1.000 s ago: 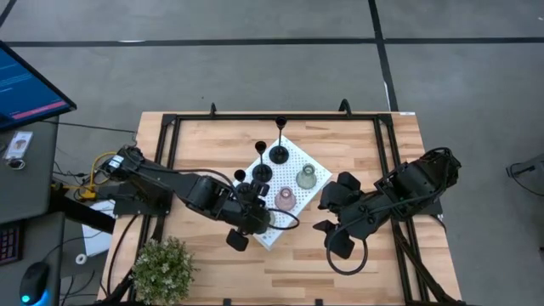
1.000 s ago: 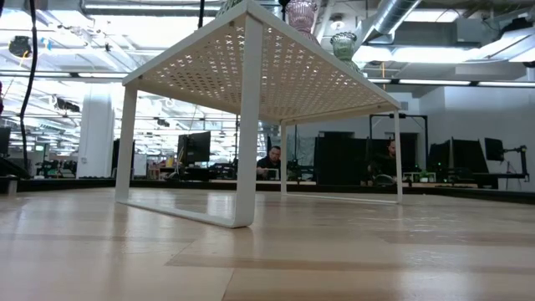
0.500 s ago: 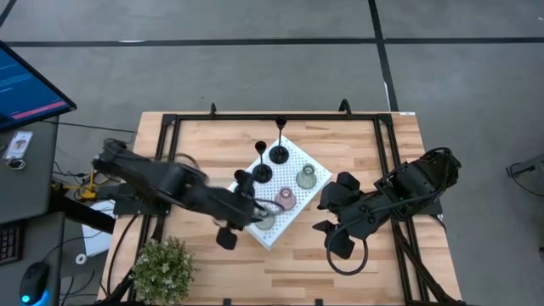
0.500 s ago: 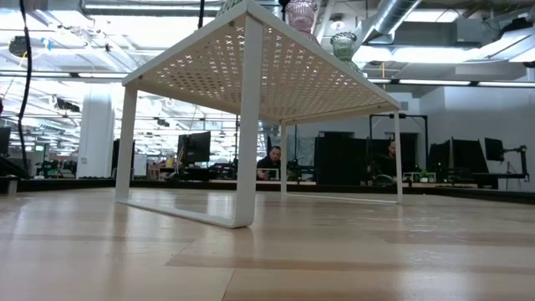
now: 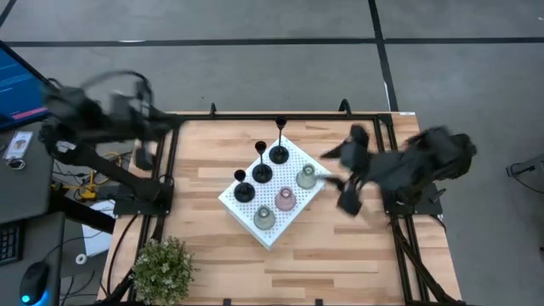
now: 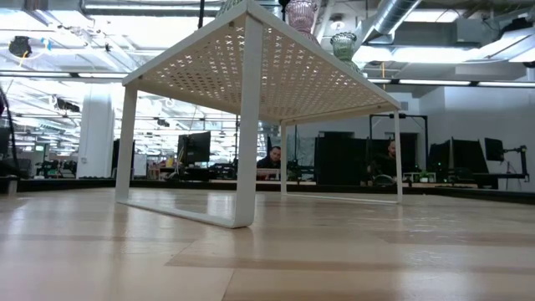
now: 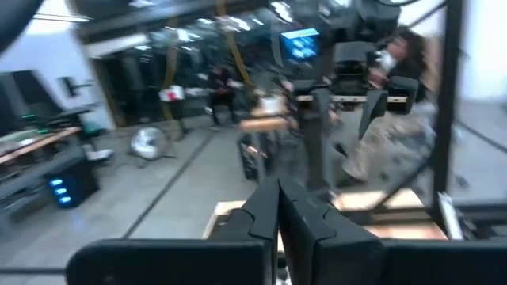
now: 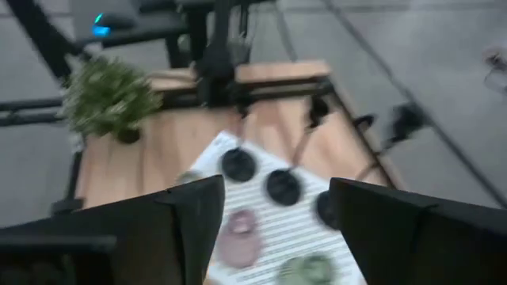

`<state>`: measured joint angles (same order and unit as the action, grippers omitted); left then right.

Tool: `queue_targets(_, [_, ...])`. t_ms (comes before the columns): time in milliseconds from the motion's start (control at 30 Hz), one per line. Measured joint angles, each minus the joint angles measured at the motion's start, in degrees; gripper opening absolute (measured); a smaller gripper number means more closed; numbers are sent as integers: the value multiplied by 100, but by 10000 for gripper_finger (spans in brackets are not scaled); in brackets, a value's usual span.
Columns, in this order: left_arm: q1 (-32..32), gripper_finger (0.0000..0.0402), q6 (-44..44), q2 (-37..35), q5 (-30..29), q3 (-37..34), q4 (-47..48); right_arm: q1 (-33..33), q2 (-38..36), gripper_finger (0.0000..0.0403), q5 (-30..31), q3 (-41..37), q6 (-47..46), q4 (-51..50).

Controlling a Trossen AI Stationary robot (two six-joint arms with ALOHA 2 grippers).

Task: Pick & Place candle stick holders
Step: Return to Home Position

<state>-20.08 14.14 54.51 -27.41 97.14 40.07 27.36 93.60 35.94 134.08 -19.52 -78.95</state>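
Bushy plant [image 5: 161, 269] at table [image 5: 340, 259] corner; white perforated shelf [image 5: 274, 231] mid-table; monitor [image 5: 25, 81] beside.

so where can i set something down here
Bare wood between plant and white shelf, and along the table edge right of the plant. Crowded: shelf top, six candle holders, right gripper beside it. Left gripper: by the left edge.

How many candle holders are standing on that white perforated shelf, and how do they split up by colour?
Black holders: 3
Pale green holders: 2
Pink holder: 1
Total: 6, all standing on the white shelf
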Motion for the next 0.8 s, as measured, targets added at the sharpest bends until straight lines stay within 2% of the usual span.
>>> queue_targets(200, [348, 3, -309, -967, -250, -1110, -90, -397, -1017, 167, 13, -209, 580, -19])
queue_targets(367, [483, 3, -592, -1431, -265, -2315, -364, -725, -1968, 118, 31, -1225, 655, 277])
queue_targets(567, [546, 3, -848, -1800, -307, -3249, -693, -878, -3439, 79, 23, -3742, 651, 1852])
queue_targets(800, [717, 3, -1145, -2201, -304, -3802, -785, -877, -5383, 58, 8, -7325, 279, 4609])
